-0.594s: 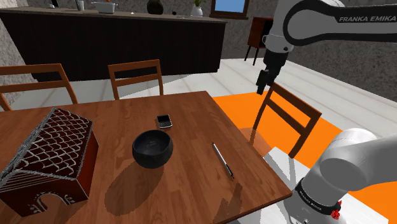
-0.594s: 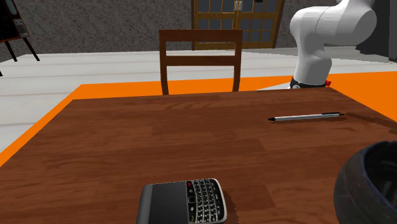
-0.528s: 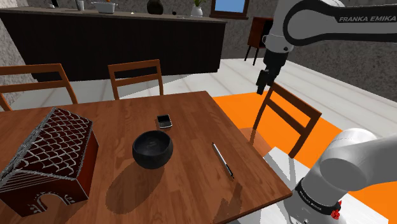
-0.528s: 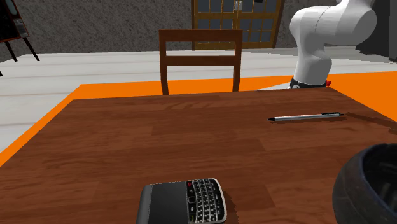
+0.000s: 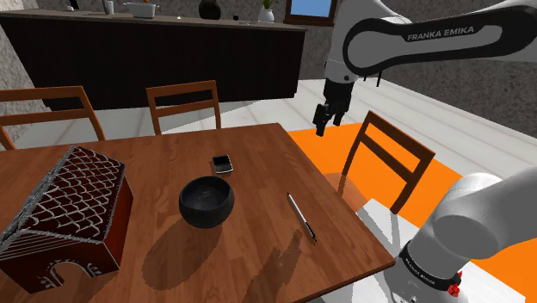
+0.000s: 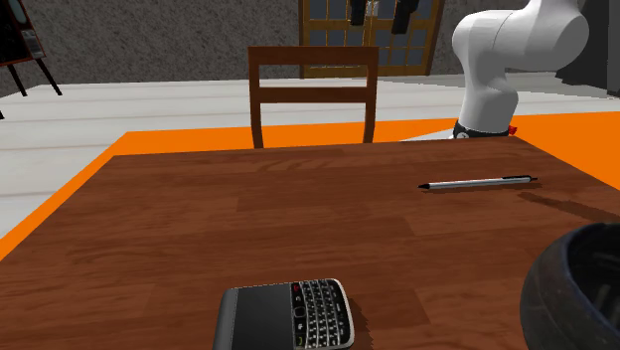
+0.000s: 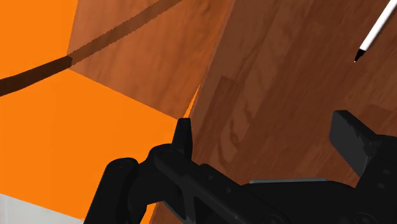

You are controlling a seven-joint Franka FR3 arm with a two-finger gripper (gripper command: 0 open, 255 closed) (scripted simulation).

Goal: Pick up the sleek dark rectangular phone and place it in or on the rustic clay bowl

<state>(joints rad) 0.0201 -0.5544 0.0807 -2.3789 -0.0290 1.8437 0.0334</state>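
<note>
A dark phone (image 5: pixel 223 163) with a small keypad lies flat on the wooden table (image 5: pixel 258 232), just beyond the dark round bowl (image 5: pixel 206 200). In the second exterior view the phone (image 6: pixel 286 315) is at the near edge and the bowl (image 6: pixel 581 293) at the lower right. My gripper (image 5: pixel 324 120) hangs high in the air past the table's far right corner, well away from the phone. Its two black fingers stand apart with nothing between them, as the gripper (image 7: pixel 267 137) shows over the table edge in the wrist view and the gripper (image 6: pixel 380 14) shows in the second exterior view.
A silver pen (image 5: pixel 301 217) lies on the table toward the stand. A brown house-shaped box (image 5: pixel 64 215) fills the table's left end. Wooden chairs (image 5: pixel 183 105) stand along the far side and one chair (image 5: pixel 387 159) at the right. An orange rug (image 5: pixel 447 185) covers the floor.
The arm has swung toward the shoulder view's left, carrying the gripper from beside the right chair to near the table's far corner. Its fingertips have entered the second exterior view's top.
</note>
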